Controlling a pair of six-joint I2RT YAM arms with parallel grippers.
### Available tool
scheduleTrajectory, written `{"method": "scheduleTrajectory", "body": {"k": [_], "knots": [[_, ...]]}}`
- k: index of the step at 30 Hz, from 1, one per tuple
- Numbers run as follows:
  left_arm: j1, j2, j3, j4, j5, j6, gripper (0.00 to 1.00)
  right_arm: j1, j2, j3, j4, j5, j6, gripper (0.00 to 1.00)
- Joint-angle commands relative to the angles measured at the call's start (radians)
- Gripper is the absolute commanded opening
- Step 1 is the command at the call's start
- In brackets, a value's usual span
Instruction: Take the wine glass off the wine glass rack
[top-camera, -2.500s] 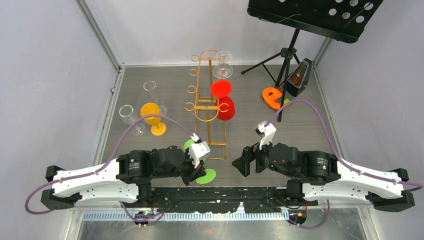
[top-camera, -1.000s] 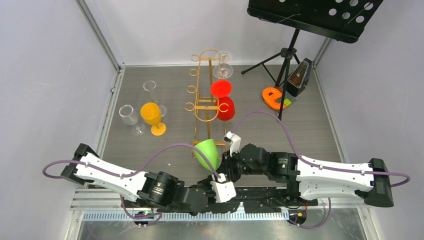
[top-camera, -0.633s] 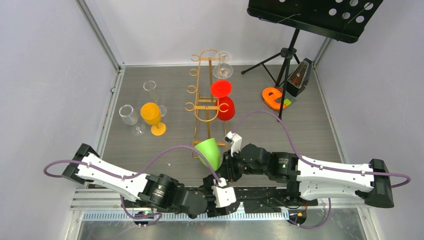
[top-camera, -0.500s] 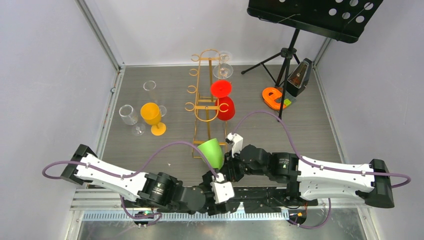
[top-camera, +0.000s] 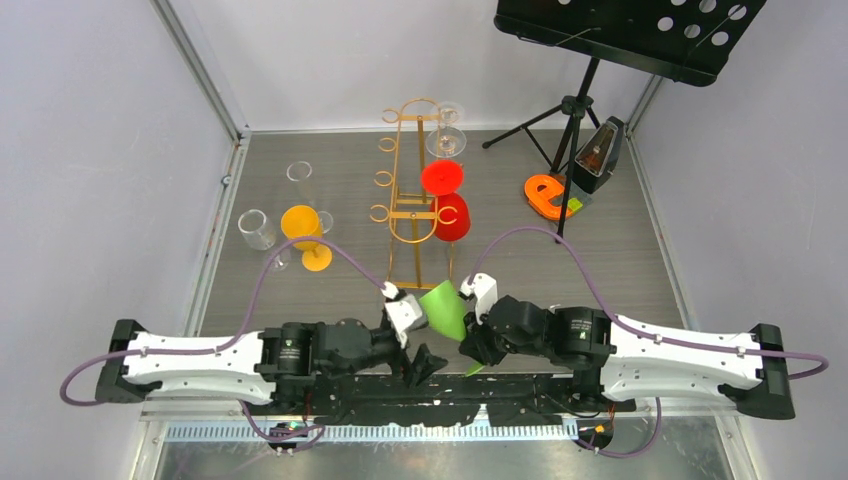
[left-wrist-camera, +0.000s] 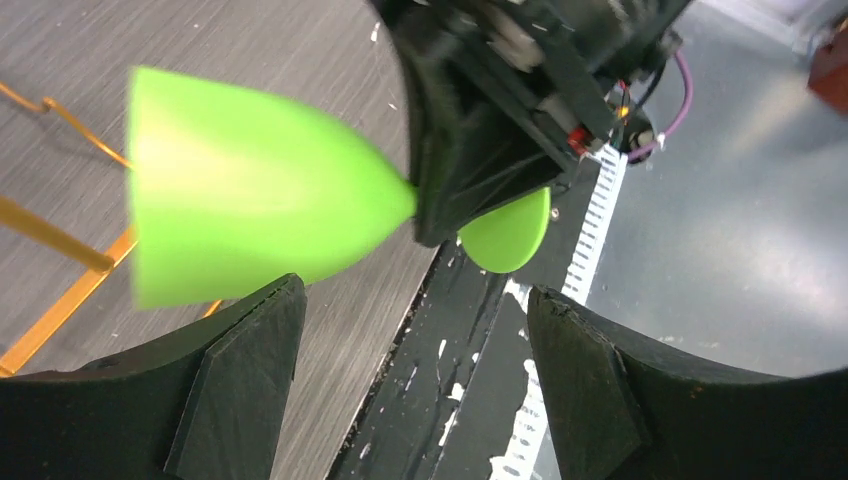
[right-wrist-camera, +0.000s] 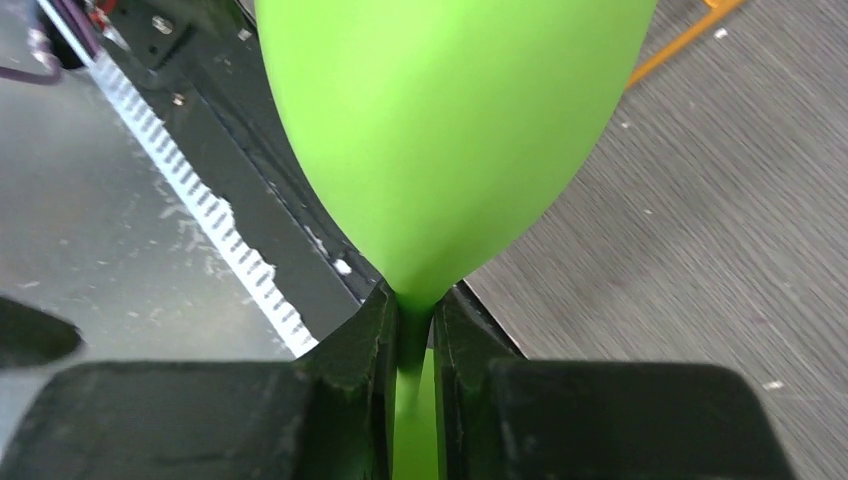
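A green wine glass (top-camera: 445, 308) hangs tilted over the table's near edge, bowl toward the gold wine glass rack (top-camera: 412, 215). My right gripper (top-camera: 468, 338) is shut on its stem (right-wrist-camera: 412, 318), just under the bowl (right-wrist-camera: 450, 130). My left gripper (top-camera: 421, 360) stands open beside the glass, and nothing lies between its fingers (left-wrist-camera: 250, 350). From the left wrist, the bowl (left-wrist-camera: 250, 200) and the foot (left-wrist-camera: 505, 235) show on either side of the right gripper's black jaws. One red glass (top-camera: 447, 200) and a clear one (top-camera: 446, 135) hang on the rack.
A yellow glass (top-camera: 302, 232) and two clear glasses (top-camera: 256, 230) stand left of the rack. At the back right are a black music stand (top-camera: 575, 110), a metronome (top-camera: 600, 155) and an orange object (top-camera: 545, 195). Walls close in on both sides.
My left gripper has opened and let go of the green glass, and its arm has swung back to the left. The right gripper keeps the stem; the glass has shifted slightly right.
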Motion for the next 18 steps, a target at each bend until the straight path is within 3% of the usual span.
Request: {"method": "scheduleTrajectory", "body": {"k": [1,9,18], "knots": [[0.117,-0.097,-0.039,0.102,0.117,-0.111,0.82,0.012,-0.017,0.031,-0.096,0.073,-0.077,0.06],[0.386,-0.247,-0.141,0.124,0.294,-0.316,0.83,0.077,-0.002,0.101,-0.184,0.141,-0.148,0.06],[0.619,-0.319,-0.236,0.146,0.476,-0.492,0.82,0.184,0.039,0.150,-0.216,0.191,-0.246,0.06]]}}
